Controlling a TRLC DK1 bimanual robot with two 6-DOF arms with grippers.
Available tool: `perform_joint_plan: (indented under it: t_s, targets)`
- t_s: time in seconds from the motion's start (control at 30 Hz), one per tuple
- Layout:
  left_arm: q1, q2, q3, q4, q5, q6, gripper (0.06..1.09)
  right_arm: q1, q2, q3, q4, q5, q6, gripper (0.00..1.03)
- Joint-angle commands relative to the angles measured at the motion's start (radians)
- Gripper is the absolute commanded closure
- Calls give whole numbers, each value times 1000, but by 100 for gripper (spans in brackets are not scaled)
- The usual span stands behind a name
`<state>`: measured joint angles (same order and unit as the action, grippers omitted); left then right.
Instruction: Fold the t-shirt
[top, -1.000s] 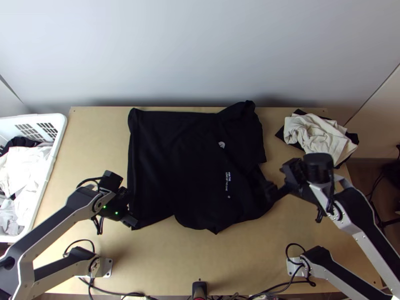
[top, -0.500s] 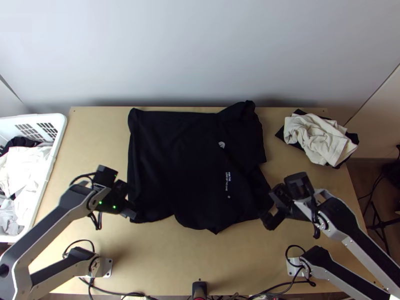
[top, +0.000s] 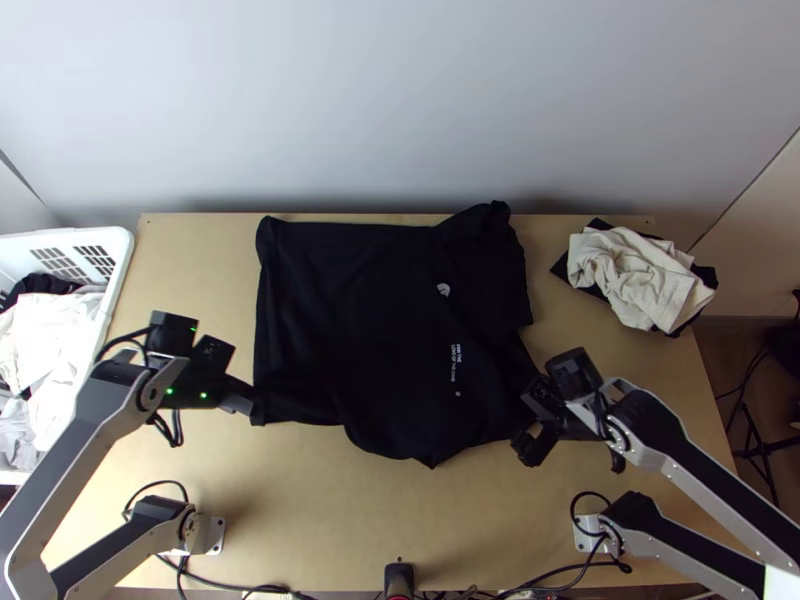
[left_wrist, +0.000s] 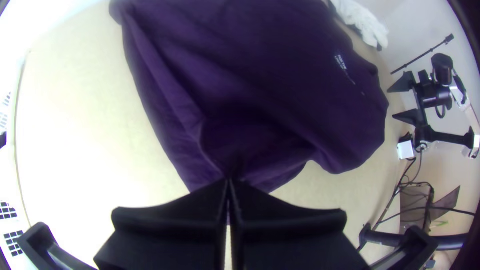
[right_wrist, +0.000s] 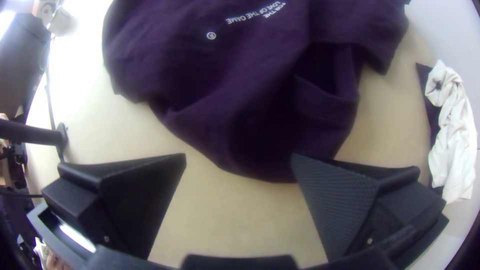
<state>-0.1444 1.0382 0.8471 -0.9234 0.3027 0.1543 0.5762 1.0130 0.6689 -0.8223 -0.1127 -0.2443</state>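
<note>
The L gripper was seen nr the table's left edge, roughly midway btwn near & far corners, w/ its fingers together, clamped on the near-left corner of the T-shirt. From there the rest of the cloth was spread off to the right & toward the far edge, mid-table, w/ some creases and a rumpled near side. By the print & sleeve at right, the long axis was judged to be laid approx. parallel to the near edge, hem end prob. left. The L arm was extended up from the near-left corner & angled inward.

At right, the near-right edge of the shirt was faced by the R gripper, fingers wide apart, nothing held; that part was nearer the R arm, which was slanted in from the near-right corner. For a 2-handed fold, a short shift toward far-left would prob. be needed, then a pinch; only a shallow edge might be caught.
</note>
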Motion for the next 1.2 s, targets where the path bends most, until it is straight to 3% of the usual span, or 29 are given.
perform_joint_plan:
  t_s: [0.0,0.07,0.23,0.53,0.8,1.17]
  targets:
    - [68,-32,46,-34,4,10,105,14,122,-8,120,1,-6,16]
    - [71,-40,44,-42,6,10,105,34,190,1,138,1,-6,33]
    - [81,-56,49,-52,9,13,105,74,271,51,144,1,-26,98]
    - [144,-67,70,-72,18,44,105,42,369,377,173,2,-78,100]
    - [180,-83,44,-92,18,59,105,48,621,660,287,1,-64,100]
    - [183,-83,-3,-84,16,54,105,108,972,755,350,-1,19,100]
